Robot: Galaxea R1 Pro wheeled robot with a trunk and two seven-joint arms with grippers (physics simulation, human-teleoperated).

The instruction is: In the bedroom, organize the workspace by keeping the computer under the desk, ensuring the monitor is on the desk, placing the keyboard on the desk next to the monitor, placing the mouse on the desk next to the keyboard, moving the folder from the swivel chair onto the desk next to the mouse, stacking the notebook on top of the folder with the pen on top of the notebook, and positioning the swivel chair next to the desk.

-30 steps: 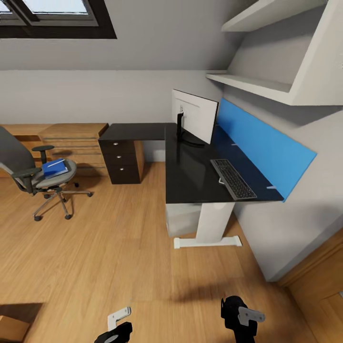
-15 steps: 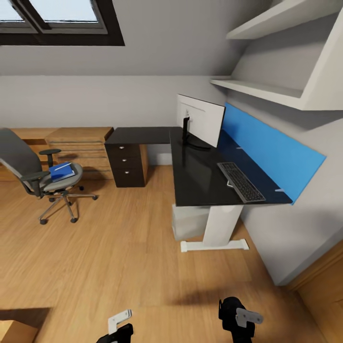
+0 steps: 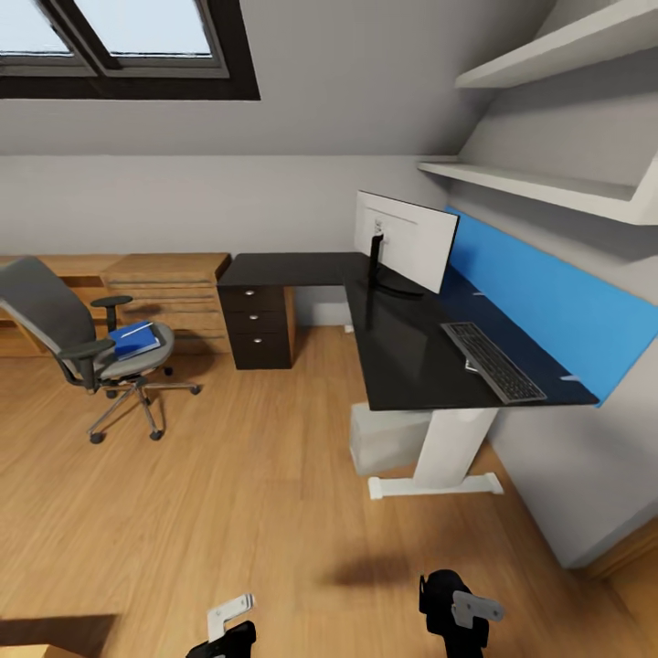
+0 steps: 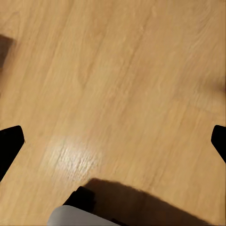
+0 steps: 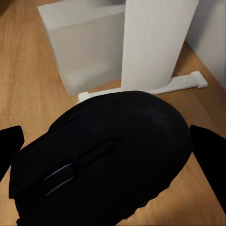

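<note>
The black desk (image 3: 402,352) stands along the right wall with the monitor (image 3: 407,239) and the keyboard (image 3: 493,362) on it. The white computer (image 3: 388,437) sits under it beside a white leg. The swivel chair (image 3: 41,311) is out on the floor at the left, with the blue folder (image 3: 137,340) on its seat and a thin white pen (image 3: 135,331) across the folder. I cannot make out the notebook. My right gripper (image 5: 110,148) is shut on the black mouse (image 5: 117,132), low above the floor. My left gripper (image 4: 113,141) hangs open over bare floor.
A light wood dresser (image 3: 169,283) stands against the back wall between the chair and the desk's drawer unit (image 3: 260,327). A blue panel (image 3: 548,306) and white shelves (image 3: 539,187) line the right wall. Wooden floor (image 3: 228,512) lies between me and the desk.
The whole picture has shifted: desk and chair now sit further right and lower, so the camera has moved. Both grippers hold the same pose, the right one still on the mouse.
</note>
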